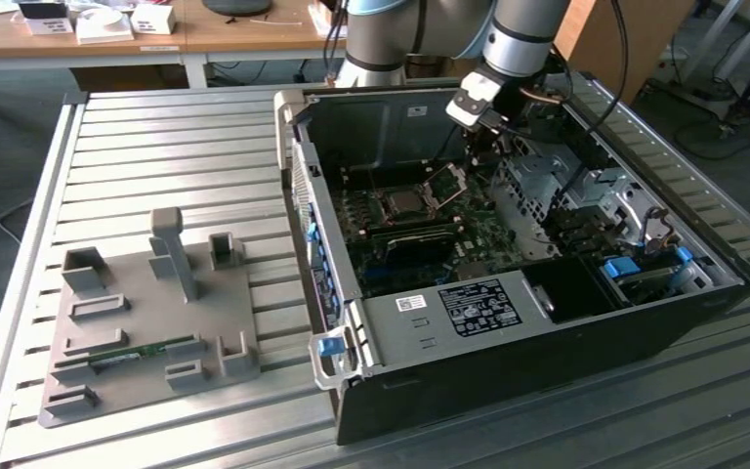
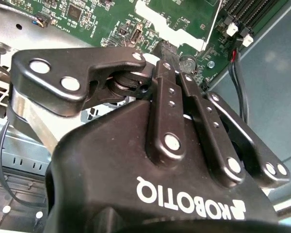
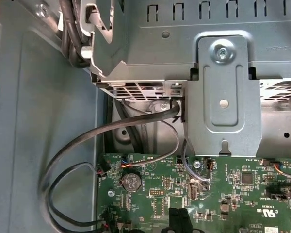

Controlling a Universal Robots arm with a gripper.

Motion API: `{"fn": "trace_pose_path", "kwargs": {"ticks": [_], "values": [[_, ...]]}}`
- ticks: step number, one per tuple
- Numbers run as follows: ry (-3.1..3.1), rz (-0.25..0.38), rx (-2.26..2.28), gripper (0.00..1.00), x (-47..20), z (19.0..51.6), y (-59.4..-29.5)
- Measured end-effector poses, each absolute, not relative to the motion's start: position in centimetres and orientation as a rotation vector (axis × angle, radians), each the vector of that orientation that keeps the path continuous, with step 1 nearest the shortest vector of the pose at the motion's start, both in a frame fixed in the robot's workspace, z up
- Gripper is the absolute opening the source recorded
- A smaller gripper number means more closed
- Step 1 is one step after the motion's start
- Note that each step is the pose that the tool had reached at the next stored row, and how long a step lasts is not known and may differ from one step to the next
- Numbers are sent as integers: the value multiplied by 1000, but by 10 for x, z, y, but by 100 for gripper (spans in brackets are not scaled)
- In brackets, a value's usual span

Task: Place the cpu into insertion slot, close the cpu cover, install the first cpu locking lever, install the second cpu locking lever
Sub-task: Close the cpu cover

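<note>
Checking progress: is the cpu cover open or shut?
Open: the cpu cover stands tilted up beside the insertion slot in the exterior view.

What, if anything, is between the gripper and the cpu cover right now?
Nothing visible. In the exterior view the gripper hangs over the open computer case, and the cpu cover stands raised beside the insertion slot, with only open air between gripper and cover.

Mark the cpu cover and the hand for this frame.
cpu cover (image 1: pixel 447 180): exterior view, on its raised metal frame.
hand (image 3: pixel 178 219): first wrist view, between its closed fingertips.
</note>
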State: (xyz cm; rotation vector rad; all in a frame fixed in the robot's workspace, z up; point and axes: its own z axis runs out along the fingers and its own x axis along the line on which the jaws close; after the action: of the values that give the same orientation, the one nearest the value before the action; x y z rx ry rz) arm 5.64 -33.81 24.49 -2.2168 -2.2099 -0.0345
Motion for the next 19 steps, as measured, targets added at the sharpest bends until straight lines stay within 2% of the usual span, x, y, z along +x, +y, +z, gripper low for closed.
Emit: {"fn": "trace_pose_path", "kwargs": {"ticks": [19], "values": [[-2209, -33, -2216, 11, 61, 246, -338]]}}
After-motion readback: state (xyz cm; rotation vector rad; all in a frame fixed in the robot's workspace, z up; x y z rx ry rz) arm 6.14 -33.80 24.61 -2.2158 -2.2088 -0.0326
